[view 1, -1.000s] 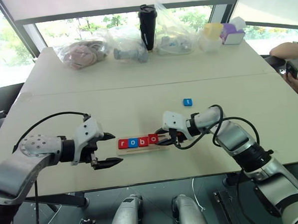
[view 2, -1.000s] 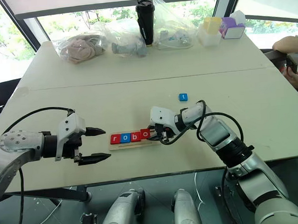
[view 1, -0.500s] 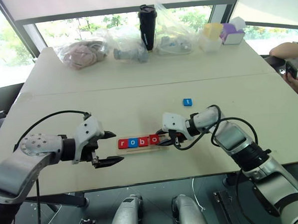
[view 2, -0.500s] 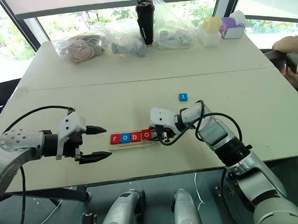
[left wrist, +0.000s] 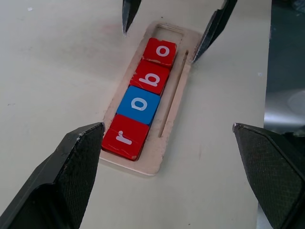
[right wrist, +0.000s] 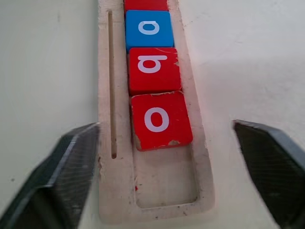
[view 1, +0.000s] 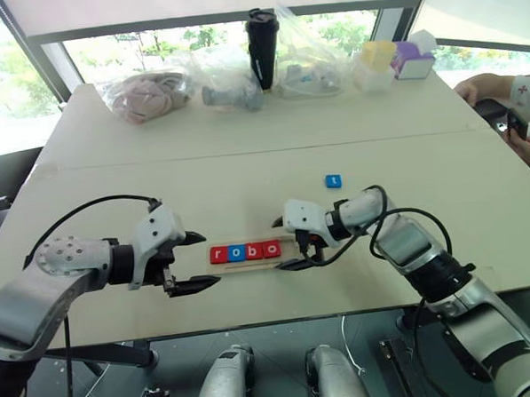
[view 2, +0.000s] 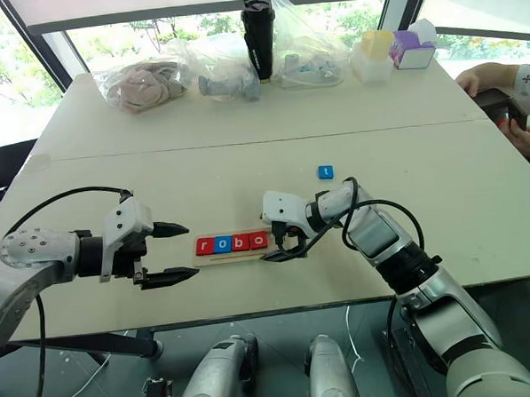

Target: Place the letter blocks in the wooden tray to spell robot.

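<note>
Your right end effector point(view 1: 290, 243) has just opened wide and released the second o tile point(right wrist: 161, 119) into the wooden tray point(right wrist: 107, 143), so only the blue t tile point(view 1: 333, 181), lying beyond the tray, remains to be placed.

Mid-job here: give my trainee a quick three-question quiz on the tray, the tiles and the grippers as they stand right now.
1. True or false: the blue t tile already sits in the wooden tray.
2. How many letter tiles lie in the tray's slot? A) three B) four C) five
3. Fill in: the tile nearest the empty end of the slot, the second o tile, is coloured ____.

Key
1. False; it lies on the table, apart from the tray.
2. B; r, o, b, o.
3. Red. The right gripper stands open at that end, holding nothing; the left gripper is open too.
</note>
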Motion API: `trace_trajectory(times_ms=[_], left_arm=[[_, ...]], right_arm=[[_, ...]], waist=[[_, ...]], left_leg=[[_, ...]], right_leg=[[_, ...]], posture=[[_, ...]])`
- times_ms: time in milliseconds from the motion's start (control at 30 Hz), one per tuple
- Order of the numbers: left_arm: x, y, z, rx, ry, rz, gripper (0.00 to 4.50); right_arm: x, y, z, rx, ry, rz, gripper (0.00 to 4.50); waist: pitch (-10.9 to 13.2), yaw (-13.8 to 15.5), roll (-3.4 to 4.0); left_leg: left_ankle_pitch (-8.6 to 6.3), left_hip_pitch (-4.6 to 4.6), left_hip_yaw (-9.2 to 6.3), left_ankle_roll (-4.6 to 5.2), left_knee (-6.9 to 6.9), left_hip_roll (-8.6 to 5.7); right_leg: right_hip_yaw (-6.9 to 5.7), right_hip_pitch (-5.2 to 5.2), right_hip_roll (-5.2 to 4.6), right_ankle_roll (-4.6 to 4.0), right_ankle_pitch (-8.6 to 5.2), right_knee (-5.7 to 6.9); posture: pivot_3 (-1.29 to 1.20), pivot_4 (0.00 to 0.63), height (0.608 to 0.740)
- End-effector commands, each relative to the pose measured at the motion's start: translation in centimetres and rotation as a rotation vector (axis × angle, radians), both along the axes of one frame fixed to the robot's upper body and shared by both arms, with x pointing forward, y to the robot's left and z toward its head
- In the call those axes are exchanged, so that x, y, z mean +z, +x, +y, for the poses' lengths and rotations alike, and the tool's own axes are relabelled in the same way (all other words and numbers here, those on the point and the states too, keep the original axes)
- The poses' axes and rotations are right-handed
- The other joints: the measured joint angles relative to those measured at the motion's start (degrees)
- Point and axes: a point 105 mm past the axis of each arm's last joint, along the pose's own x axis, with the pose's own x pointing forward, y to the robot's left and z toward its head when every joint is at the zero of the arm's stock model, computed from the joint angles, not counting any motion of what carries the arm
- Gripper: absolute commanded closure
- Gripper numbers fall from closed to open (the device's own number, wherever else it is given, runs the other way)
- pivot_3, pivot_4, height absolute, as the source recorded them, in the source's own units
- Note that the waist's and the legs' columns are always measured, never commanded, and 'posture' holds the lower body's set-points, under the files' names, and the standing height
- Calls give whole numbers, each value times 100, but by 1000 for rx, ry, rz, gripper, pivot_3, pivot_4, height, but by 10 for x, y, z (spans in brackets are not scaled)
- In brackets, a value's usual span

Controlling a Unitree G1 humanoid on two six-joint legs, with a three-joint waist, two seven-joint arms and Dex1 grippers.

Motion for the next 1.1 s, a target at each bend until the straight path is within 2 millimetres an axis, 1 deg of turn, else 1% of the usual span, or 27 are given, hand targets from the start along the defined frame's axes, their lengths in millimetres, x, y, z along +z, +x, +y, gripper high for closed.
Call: trace_trajectory(times_ms=[33,133,200,300,333,433,467,567,633,767,933,1000,1100], left_arm=[[6,1,2,5,7,-34,0],[7,2,2,9,7,-36,0],[8,3,3,14,3,-38,0],[8,4,4,19,0,-39,0],[8,4,5,20,0,-39,0],[8,6,5,23,-3,-39,0],[8,6,5,23,-4,-39,0],[7,8,3,22,-8,-40,0],[7,8,2,21,-10,-40,0],[6,9,1,18,-14,-39,0],[7,9,1,17,-13,-41,0],[7,9,1,18,-11,-43,0],[6,9,2,20,-8,-43,0]], right_arm=[[23,4,7,1,78,-52,41],[45,12,5,-42,170,-62,41],[55,25,-9,-129,202,-113,41],[63,44,-29,-269,239,-166,41],[63,47,-33,-299,245,-176,41],[57,70,-61,-508,233,-211,41],[56,75,-67,-559,227,-220,41],[47,97,-95,-818,212,-236,41],[44,104,-103,-910,218,-233,41],[37,105,-99,-933,233,-215,41],[26,111,-108,-855,109,-313,41],[26,114,-114,-870,124,-276,41],[31,121,-120,-969,231,-147,41]], waist=[[0,-2,0],[0,-1,0],[0,5,0],[0,17,-1],[0,16,-1],[0,1,-1],[0,-1,0],[0,-10,0],[0,-24,0],[0,-56,0],[0,-132,0],[0,-139,0],[0,-137,0]], left_leg=[[0,0,0,0,0,0],[1,0,0,-1,0,1],[2,0,-1,-3,0,2],[0,2,-2,-9,1,1],[-3,2,-2,-13,1,1],[-2,2,0,-12,0,1],[-1,2,0,-11,-1,2],[5,2,-1,-6,-2,2],[8,1,0,-11,-3,2],[10,2,-1,-8,-6,4],[11,2,-2,-6,-2,2],[11,6,0,-6,0,2],[12,9,-2,-5,0,3]], right_leg=[[0,0,0,0,0,2],[0,-1,1,0,0,5],[0,-2,2,0,0,7],[0,1,2,0,0,6],[0,1,2,0,0,5],[1,-1,2,-1,0,7],[1,-1,2,-1,0,8],[1,-3,3,-2,0,10],[2,-4,3,-4,2,11],[2,-5,6,-4,2,11],[0,1,7,-3,2,11],[1,5,7,-3,2,11],[0,7,9,-3,3,14]], posture=[[0,150,740],[0,150,740],[0,150,740],[0,150,740],[0,150,740],[0,150,740],[0,150,740],[0,150,740],[0,150,740],[0,150,740],[0,150,740],[0,150,740],[0,150,740]])
